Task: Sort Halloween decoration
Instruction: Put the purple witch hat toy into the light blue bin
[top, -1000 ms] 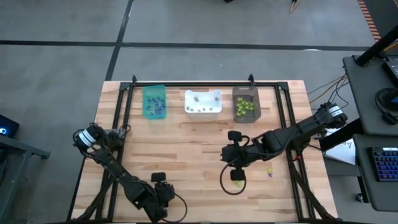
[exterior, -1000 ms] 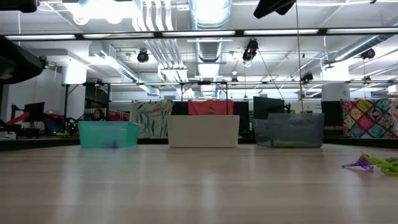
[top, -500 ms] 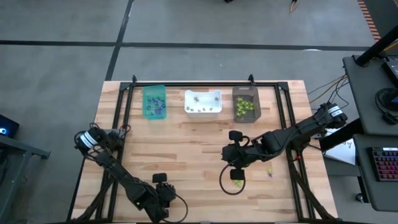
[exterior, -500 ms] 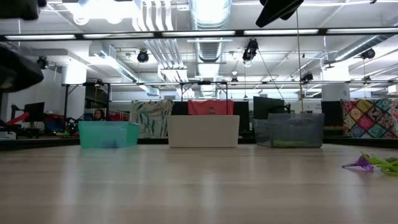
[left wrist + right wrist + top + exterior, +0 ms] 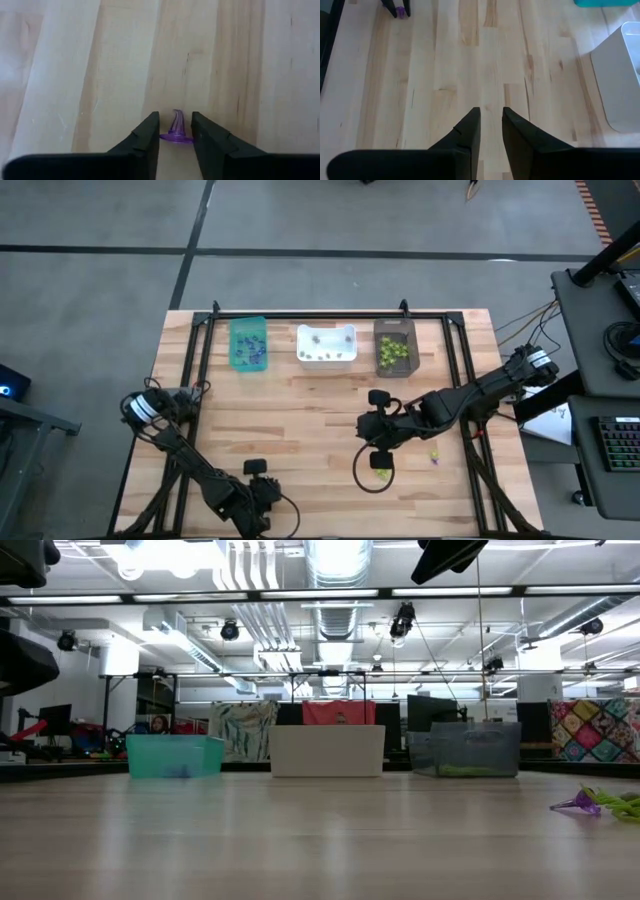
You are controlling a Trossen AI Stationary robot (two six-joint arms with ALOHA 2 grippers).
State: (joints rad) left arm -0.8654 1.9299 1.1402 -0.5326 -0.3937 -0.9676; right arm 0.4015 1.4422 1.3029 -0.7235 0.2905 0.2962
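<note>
A tiny purple witch-hat trinket [image 5: 176, 131] lies on its side on the wood table near its near left edge. My left gripper [image 5: 176, 125] is closing on it, and both also show far off in the right wrist view [image 5: 400, 10]. My right gripper [image 5: 491, 120] hangs above the middle of the table [image 5: 381, 463], its fingers a narrow gap apart with nothing between them. A lime-green trinket [image 5: 383, 473] lies under it and another small one [image 5: 434, 455] lies to its right. In the low view, purple and green trinkets [image 5: 592, 804] lie at the right. My left gripper has the hat's brim [image 5: 167, 136] between its two fingers, one fingertip at each side of the brim. The fingers come steeply from above. The hat lies on its side on the table.
Three bins stand in a row at the far edge, each holding several trinkets: teal [image 5: 248, 344], white [image 5: 326, 344] and dark [image 5: 395, 347]. Black frame rails [image 5: 195, 370] run along the table's sides. Bare wood lies between the bins and the grippers.
My left arm has sunk slightly over the table's near left corner. The right arm and the trinkets beside it have kept still.
</note>
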